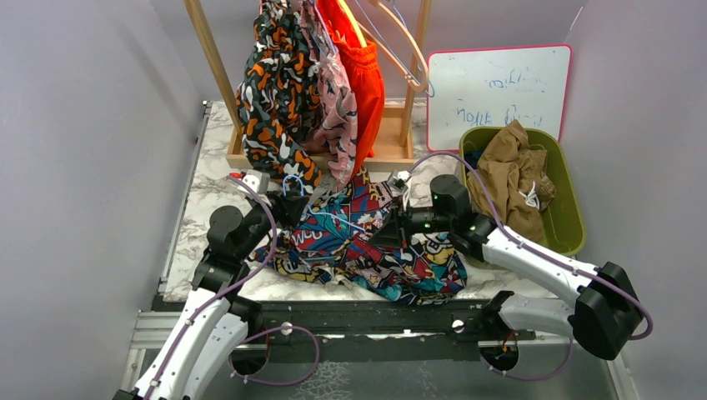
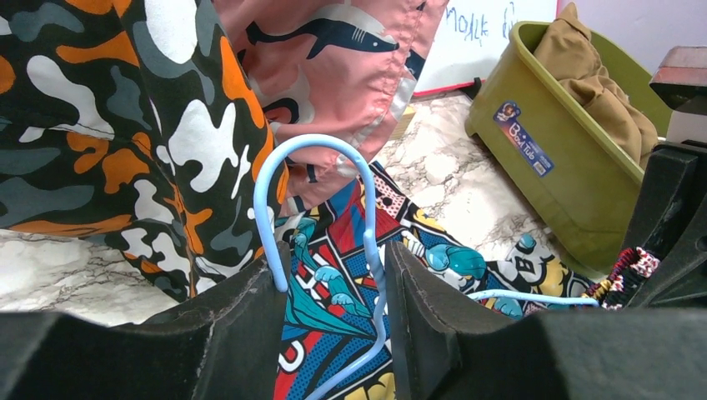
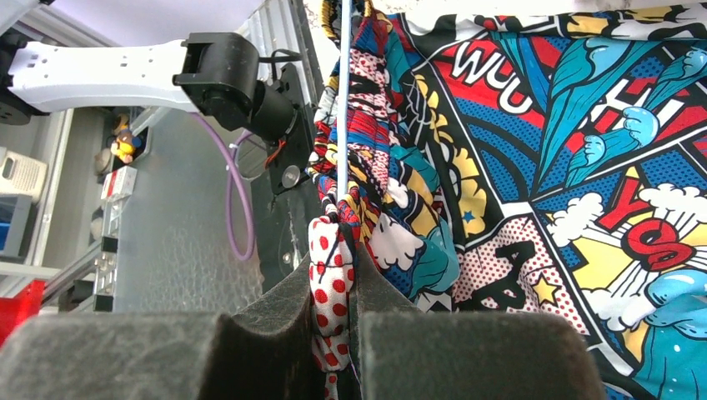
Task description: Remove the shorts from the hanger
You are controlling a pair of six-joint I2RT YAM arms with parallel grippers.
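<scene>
Comic-print shorts (image 1: 375, 250) - loud red, blue and yellow panels, held up off the marble counter (image 1: 200, 192), pale blue hanger (image 3: 343, 100) threaded through the waistband. Right pincer (image 3: 333, 267) pressed together on the bunched polka-dot waistband edge. Left pincer (image 2: 333, 258) partly spread, straddling the hanger's hook (image 2: 313, 137) - can't tell if it's actually pinching. Blotch-print shorts (image 1: 271, 92) hang on the rack behind.

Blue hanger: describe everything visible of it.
The blue hanger is thin, light blue, plastic-looking, off the rack, held up with the comic-print shorts above the table. Its hook stands up between the fingers of the left gripper, apparently touching both. Its bar runs along the waistband that the right gripper pinches.
</scene>
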